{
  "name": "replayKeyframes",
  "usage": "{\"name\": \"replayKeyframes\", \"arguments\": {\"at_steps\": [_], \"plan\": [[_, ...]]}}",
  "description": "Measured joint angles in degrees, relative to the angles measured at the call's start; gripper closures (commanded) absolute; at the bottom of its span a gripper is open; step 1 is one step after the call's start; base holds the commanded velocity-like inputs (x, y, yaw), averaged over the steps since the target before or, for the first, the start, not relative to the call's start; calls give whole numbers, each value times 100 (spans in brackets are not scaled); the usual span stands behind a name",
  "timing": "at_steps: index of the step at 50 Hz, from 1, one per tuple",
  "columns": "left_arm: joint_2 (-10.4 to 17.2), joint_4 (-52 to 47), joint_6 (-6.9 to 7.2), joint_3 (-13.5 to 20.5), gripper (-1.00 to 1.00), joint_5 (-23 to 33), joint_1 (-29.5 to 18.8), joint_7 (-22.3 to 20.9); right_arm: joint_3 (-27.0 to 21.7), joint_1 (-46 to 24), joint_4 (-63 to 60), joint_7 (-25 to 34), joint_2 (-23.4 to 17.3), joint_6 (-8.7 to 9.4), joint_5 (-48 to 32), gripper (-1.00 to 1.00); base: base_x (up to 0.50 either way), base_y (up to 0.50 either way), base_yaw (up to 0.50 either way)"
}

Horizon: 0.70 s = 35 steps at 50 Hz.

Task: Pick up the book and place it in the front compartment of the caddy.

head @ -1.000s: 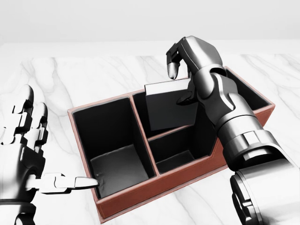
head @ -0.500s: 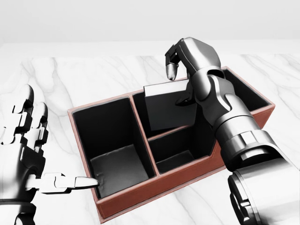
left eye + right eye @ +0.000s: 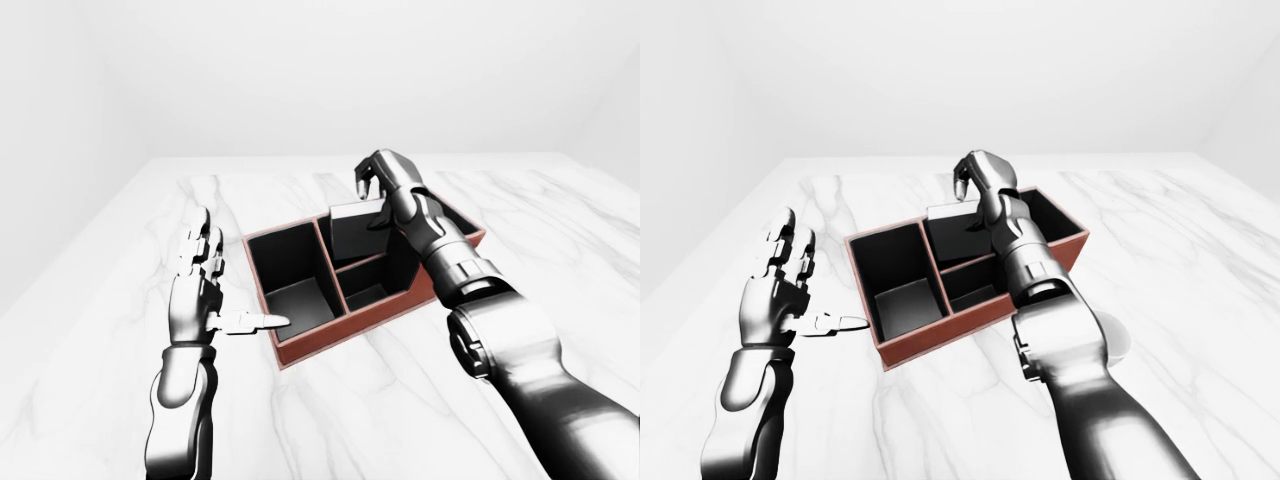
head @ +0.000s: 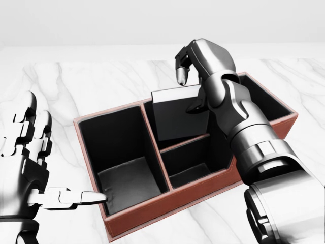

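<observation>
**Book drifting left in the upper middle bin, right hand still holding it**

Change over the last second, head view: right hand (image 4: 195,76) has lifted a bit and shifted left, forefinger now hanging clear above the book's top edge. The book (image 4: 179,114) has moved left with it and tilts slightly, its left corner now close to the divider. Camera hasn't moved; caddy (image 4: 167,201) sits where it was.

Current state:
- Book stands near-upright in the upper of the two middle compartments, below the right fingers. Lower part is down behind the cross divider, top sticks out above the rim.
- Right fingers are curled but spread. One digit looks to be touching the book's right side; the wrist hides the contact, so I can't see the pinch itself. Reads as a grip, not a release.
- Left hand (image 4: 25,157) is flat and open, fingers apart, thumb tip at the caddy's left wall near the bottom of the view. Holding nothing, hasn't budged.

Meaning for the task: book is in the caddy, roughly seated. Whether that bin counts as the "front" one I can't settle from these views. The small bin just below it and the big left bin hold no book.

Marble surface (image 3: 400,400) around the caddy carries nothing else but a white rounded object to the right of the right arm.
</observation>
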Motion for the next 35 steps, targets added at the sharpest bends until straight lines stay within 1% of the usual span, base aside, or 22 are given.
{"name": "replayKeyframes", "arguments": {"at_steps": [15,35], "plan": [[1,-42,0,7,-99,-9,1,-2,17,-28,56,-53,58,0,36,100,0,0,0],[-2,-59,0,1,-99,-11,5,-2,78,2,187,-470,95,0,-208,100,0,0,0]]}}
